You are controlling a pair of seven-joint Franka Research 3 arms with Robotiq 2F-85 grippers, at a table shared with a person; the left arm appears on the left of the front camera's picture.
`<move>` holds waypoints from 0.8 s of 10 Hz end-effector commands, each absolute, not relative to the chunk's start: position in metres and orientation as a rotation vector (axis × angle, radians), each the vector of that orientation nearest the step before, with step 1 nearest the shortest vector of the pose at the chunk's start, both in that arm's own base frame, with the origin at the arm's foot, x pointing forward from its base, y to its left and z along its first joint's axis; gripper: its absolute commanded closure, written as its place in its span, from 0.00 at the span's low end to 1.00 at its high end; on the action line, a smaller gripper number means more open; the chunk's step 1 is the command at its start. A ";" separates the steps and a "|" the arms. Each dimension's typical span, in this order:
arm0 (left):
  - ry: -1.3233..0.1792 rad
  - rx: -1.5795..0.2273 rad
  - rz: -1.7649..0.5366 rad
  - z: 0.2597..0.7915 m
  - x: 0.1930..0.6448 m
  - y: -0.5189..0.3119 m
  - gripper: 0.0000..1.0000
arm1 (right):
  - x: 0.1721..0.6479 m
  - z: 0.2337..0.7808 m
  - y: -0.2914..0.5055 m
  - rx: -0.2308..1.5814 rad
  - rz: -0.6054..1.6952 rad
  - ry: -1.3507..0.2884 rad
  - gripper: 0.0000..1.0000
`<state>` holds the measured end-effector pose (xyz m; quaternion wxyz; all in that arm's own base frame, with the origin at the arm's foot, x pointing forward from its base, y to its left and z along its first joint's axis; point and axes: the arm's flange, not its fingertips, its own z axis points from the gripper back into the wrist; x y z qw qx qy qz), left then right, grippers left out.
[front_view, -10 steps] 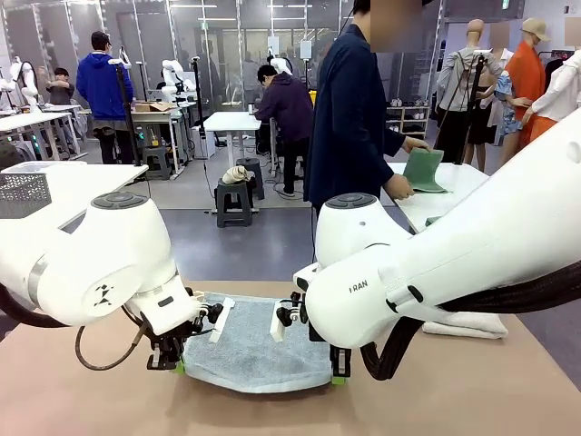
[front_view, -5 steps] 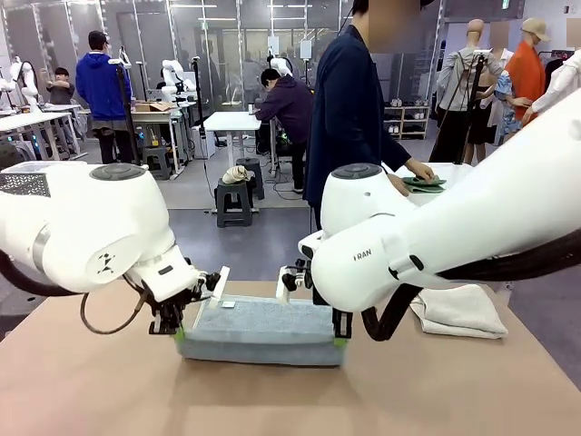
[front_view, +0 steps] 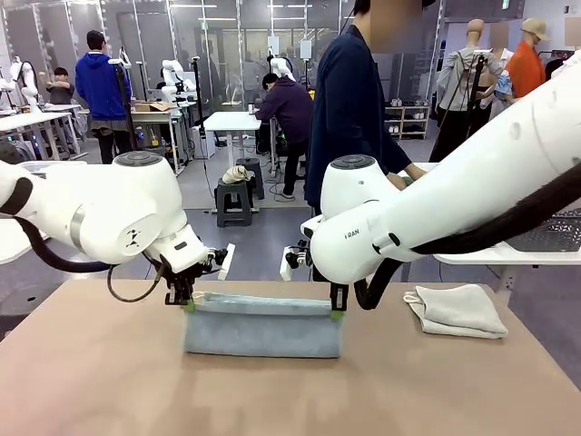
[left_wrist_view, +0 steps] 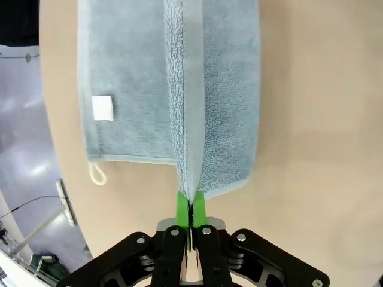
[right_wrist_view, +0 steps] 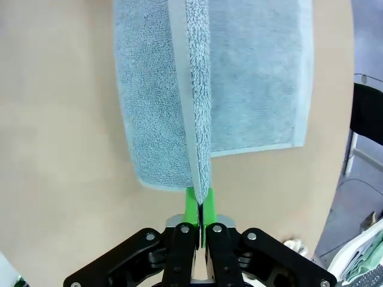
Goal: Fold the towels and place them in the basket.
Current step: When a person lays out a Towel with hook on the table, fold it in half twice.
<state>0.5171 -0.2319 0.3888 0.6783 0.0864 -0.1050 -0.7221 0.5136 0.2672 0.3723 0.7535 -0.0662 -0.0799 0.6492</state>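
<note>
A tan counter [front_view: 91, 381] seen from the robot's side, with two white robot arms reaching in from either side. Between them they hold a pale blue towel [front_view: 263, 329] by its upper edge. The left gripper [front_view: 189, 303] has the upper left corner and the right gripper [front_view: 337, 312] has the upper right corner. Both point downward. The towel is stretched flat and wide between them, hanging as a low band whose lower edge meets the counter. It sits about midway between the counter's left and right edges, closer to the far edge than the near one.

From the left wrist camera, the jaws are clenched on the towel, with the green pads [left_wrist_view: 181, 206] pressed together on a doubled edge of terry cloth. The rest of the towel spreads away on both sides of that ridge. A small white label [left_wrist_view: 103, 108] is sewn on one half and a cream corner loop [left_wrist_view: 96, 174] hangs from the corner nearby. From the right wrist camera, those jaws are likewise clamped on the opposite end of the same doubled edge.

A cream-white towel [front_view: 456, 310] lies folded on the counter near its right edge, well apart from the blue one. A person [front_view: 349, 118] in a dark jacket stands beyond the far edge.
</note>
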 end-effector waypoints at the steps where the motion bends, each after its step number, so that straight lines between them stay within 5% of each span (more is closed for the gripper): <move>1: -0.187 0.236 -1.601 0.390 0.544 -0.225 0.99 | 0.541 0.370 0.261 -0.185 1.408 -0.160 1.00; 8: -0.153 0.217 -1.570 0.355 0.597 -0.216 0.99 | 0.596 0.336 0.253 -0.209 1.368 -0.145 1.00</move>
